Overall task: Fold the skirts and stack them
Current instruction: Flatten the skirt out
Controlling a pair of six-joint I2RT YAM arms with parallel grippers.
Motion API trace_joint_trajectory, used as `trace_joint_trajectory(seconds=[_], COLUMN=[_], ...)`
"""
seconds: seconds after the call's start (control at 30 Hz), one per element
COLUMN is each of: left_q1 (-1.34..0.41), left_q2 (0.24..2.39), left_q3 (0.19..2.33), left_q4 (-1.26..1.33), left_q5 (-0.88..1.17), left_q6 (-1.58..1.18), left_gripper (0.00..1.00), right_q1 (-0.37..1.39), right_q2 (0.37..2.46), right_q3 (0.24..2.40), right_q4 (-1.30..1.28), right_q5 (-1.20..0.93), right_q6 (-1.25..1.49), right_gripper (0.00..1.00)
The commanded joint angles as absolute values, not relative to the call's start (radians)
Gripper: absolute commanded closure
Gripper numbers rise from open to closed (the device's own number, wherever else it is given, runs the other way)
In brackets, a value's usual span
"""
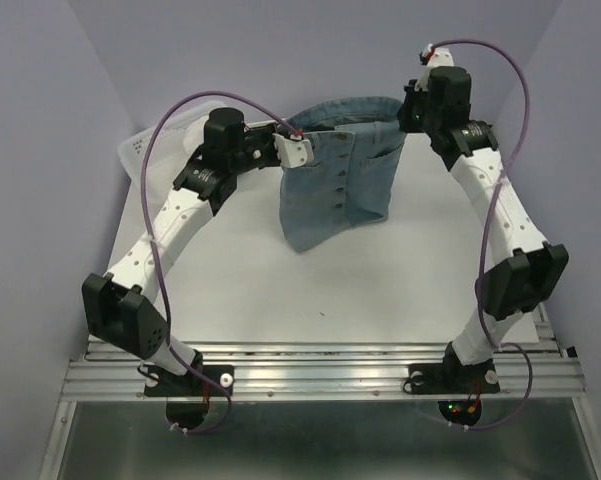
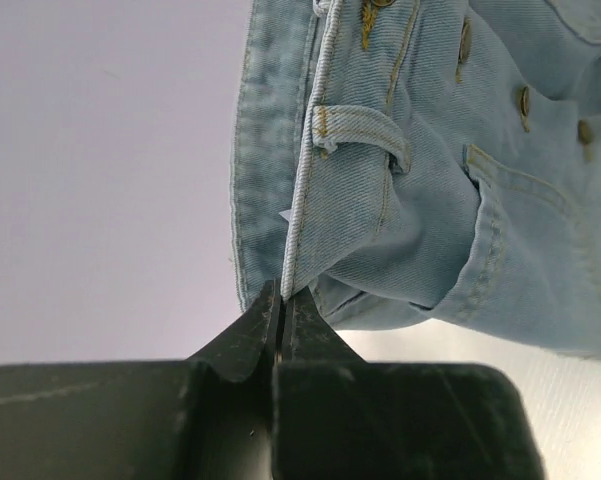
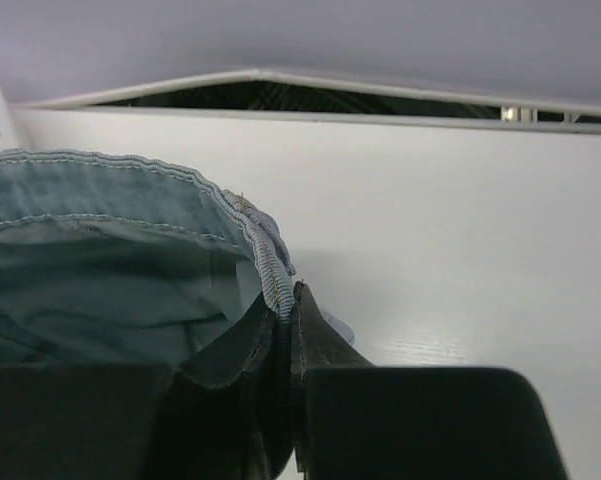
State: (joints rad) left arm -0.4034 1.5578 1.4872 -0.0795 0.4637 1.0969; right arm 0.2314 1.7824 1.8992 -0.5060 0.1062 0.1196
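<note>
1. Nearest us, at six o'clock in the overhead view, the aluminium rail (image 1: 320, 365) carries both arm bases, and the white table (image 1: 380, 290) stretches away beyond it.
2. At ten o'clock a white mesh basket (image 1: 140, 148) sits behind the left arm. We cannot tell what it holds, and we see no second skirt in any view.
3. At eleven o'clock the left gripper (image 1: 292, 150) is clenched on the waistband of the blue skirt (image 1: 340, 190). Its wrist camera shows the fingers pinching only the stitched edge beside a belt loop.
4. At twelve o'clock the skirt hangs between the two grippers, raised above the table. Its button front and pocket face us, and the back of the waistband bows away to the rear. The hem slants lower on the left, and we cannot tell whether that corner touches the table.
5. At one o'clock the right gripper (image 1: 412, 100) is clamped on the waistband's other end, again on just the rim.
6. We judge both holds to be thin. The denim's weight, or spreading the arms further, could pull the seam out and drop a corner. Because the waistband gapes, laying the skirt down may trap a bulge. Lowering it unevenly would bunch the low hem corner.
</note>
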Motion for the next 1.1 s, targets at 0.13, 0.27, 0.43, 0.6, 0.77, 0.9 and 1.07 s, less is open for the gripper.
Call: trace_joint_trajectory(seconds=[0.13,0.27,0.43,0.6,0.77,0.9,1.07], left_q1=[-0.524,-0.606,-0.686,-0.696,-0.696,-0.629,-0.439], left_q2=[1.229,1.035,0.902,0.937,1.060,1.203,1.584], left_q3=[1.352,1.258,1.209,1.247,1.172,1.068,1.256], left_q4=[-0.132,-0.143,-0.212,-0.360,-0.329,-0.186,-0.216], left_q5=[0.241,0.181,0.216,0.379,0.352,0.317,0.374], left_q6=[1.049,0.988,0.913,0.870,0.796,0.790,0.706], left_gripper=[1.00,1.00,1.00,1.00,1.00,1.00,0.94], right_q1=[0.212,0.212,0.212,0.212,0.212,0.212,0.212], right_q2=[1.396,1.206,1.083,1.153,1.357,1.639,2.041], right_q3=[1.785,1.671,1.638,1.586,1.557,1.607,1.976], right_q4=[-0.417,-0.426,-0.543,-0.568,-0.479,-0.408,-0.526], right_q5=[0.262,0.218,0.177,0.106,0.109,0.060,-0.026], right_q6=[0.023,-0.023,-0.040,-0.089,-0.118,-0.147,-0.143], right_gripper=[0.99,0.99,0.97,0.97,0.98,0.91,0.29])
